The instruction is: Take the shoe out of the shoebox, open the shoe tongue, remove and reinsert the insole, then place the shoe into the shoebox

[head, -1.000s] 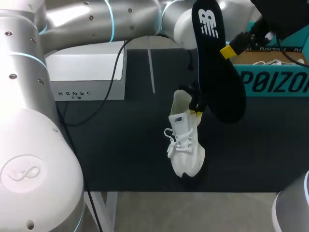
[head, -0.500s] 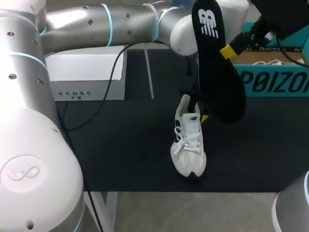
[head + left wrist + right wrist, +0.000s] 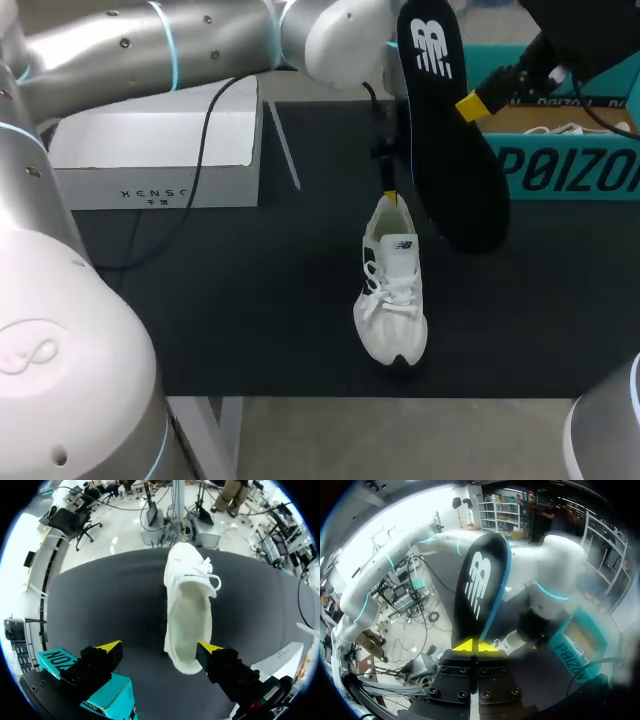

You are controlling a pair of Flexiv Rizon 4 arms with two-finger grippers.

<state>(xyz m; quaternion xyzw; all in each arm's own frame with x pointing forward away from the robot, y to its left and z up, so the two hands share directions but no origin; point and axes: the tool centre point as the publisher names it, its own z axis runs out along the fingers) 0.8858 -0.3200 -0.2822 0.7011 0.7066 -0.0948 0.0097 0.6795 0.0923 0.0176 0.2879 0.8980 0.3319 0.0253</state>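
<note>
A white shoe (image 3: pixel 392 290) stands on the black mat (image 3: pixel 250 290), toe toward the front edge. My left gripper (image 3: pixel 389 195) hangs just above and behind its heel, open and holding nothing. In the left wrist view the shoe (image 3: pixel 187 605) lies ahead of the open left gripper (image 3: pixel 160 647), its heel close to one finger (image 3: pixel 210 649). My right gripper (image 3: pixel 474 104) is shut on the black insole (image 3: pixel 450 140), held up on edge above the mat beside the shoe. The right wrist view shows the insole (image 3: pixel 480 585) rising from the shut right gripper (image 3: pixel 476 647).
The teal shoebox (image 3: pixel 570 170) stands open at the back right, also seen as a teal shoebox (image 3: pixel 572 652) past my right gripper. A white box (image 3: pixel 160 150) sits at the back left with a black cable (image 3: pixel 205 150) draped over it.
My left gripper opened and let go of the shoe's heel, then drew up and back. The shoe settled flat on the mat. The right arm kept the insole still.
</note>
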